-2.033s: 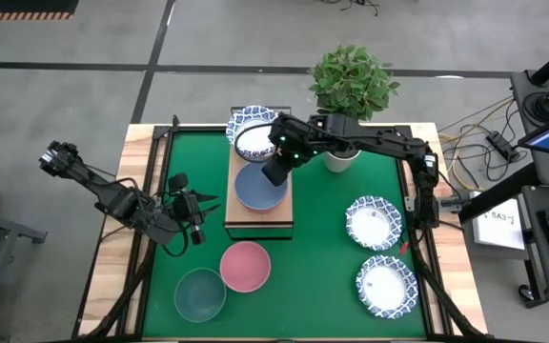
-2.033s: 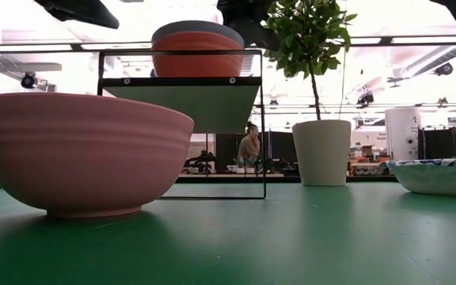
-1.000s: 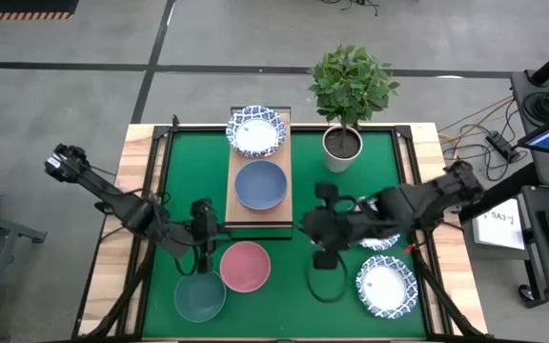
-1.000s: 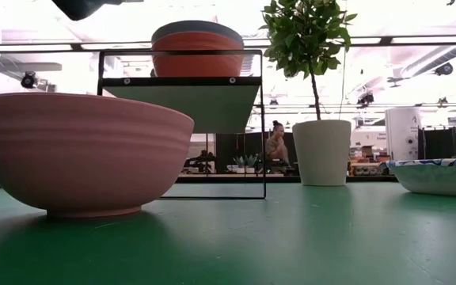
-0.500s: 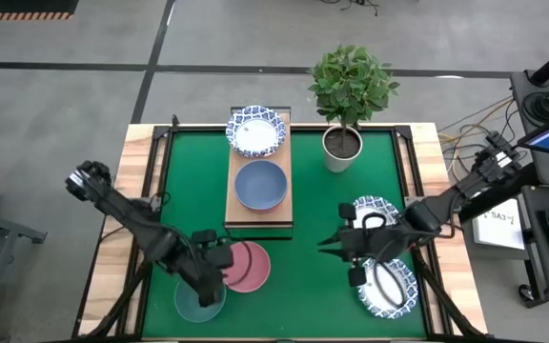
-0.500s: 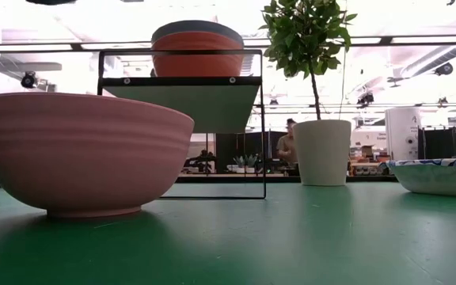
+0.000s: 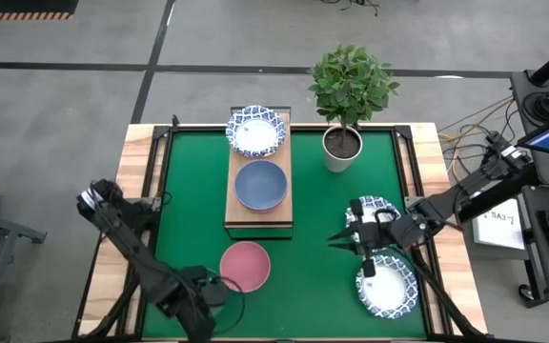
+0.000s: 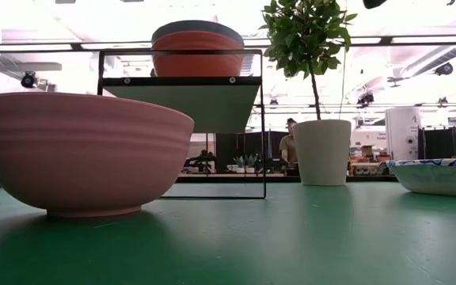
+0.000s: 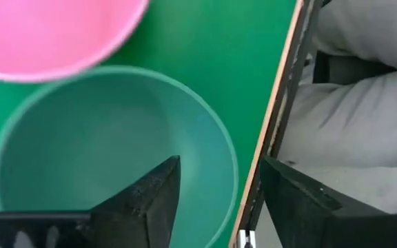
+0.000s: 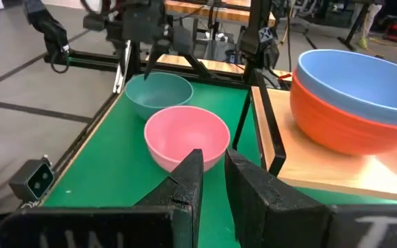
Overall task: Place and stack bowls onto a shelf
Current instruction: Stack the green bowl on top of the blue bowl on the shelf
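My left gripper (image 9: 219, 165) is open at the table's near left, over the grey-green bowl (image 9: 102, 151). One finger is above the bowl and one outside its near rim, with no touch showing. A pink bowl (image 7: 245, 266) rests on the green mat just beyond it. On the shelf (image 7: 258, 221), a blue bowl (image 7: 260, 184) is nested in a red bowl (image 10: 343, 124), and a white patterned bowl (image 7: 254, 131) sits farther back. My right gripper (image 7: 336, 238) hovers right of centre, pointing left. Its fingers (image 10: 188, 180) are narrowly open on nothing.
Two white patterned bowls (image 7: 375, 214) (image 7: 386, 286) lie on the mat under my right arm. A white plant pot (image 7: 342, 143) stands on the mat just right of the shelf's far end. The table's wooden near edge (image 9: 274, 131) runs close beside my left fingers. A person (image 8: 290, 146) stands in the room behind.
My left gripper has travelled from beside the pink bowl toward the table's near edge and come down over the grey-green bowl. My right arm has drawn back a little toward the right edge. The bowls have not moved.
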Controlling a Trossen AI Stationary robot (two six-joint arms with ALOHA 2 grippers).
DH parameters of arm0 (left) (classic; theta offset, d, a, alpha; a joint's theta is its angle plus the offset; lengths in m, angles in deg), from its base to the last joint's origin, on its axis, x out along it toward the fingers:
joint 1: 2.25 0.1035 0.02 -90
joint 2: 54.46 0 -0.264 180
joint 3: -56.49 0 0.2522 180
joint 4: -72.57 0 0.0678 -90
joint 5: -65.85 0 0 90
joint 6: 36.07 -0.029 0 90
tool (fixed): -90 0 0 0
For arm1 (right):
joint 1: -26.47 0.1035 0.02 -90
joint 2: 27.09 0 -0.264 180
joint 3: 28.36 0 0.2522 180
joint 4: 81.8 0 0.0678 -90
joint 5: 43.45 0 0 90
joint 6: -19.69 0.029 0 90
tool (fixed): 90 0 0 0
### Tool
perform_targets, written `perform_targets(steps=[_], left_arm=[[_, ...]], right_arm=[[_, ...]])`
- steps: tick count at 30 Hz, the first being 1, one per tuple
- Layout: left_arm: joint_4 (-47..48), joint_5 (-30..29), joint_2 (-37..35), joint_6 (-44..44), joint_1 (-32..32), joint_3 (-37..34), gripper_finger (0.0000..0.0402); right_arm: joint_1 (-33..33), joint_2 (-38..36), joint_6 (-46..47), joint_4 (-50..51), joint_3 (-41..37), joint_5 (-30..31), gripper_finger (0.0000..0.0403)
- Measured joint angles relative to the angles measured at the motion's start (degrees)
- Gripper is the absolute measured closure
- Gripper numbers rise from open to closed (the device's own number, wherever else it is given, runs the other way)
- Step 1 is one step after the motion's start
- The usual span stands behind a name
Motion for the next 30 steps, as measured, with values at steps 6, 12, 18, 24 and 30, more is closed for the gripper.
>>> perform_targets(steps=[6,12,18,24,30], left_arm=[[0.0,0.0,4.8,3.9,-1.1,1.3,0.0219],[-0.2,0.0,7.2,6.1,-1.1,0.9,0.0225],[-1.1,-0.2,8.9,8.3,-1.2,0.8,0.0238],[-2.1,0.0,11.2,9.4,-1.5,0.7,0.0293],[-2.3,2.8,11.1,9.7,-1.8,0.7,0.0391]], right_arm=[[0.0,-0.6,-2.0,-0.1,-0.4,0.0,0.0351],[0.0,0.0,-2.3,0.0,-0.4,0.0,0.0351],[0.0,0.1,-2.4,0.2,-0.4,0.0,0.0351],[0.0,0.1,-2.7,0.3,-0.4,0.0,0.0351],[0.0,0.1,-2.4,0.5,-0.4,0.0,0.0351]])
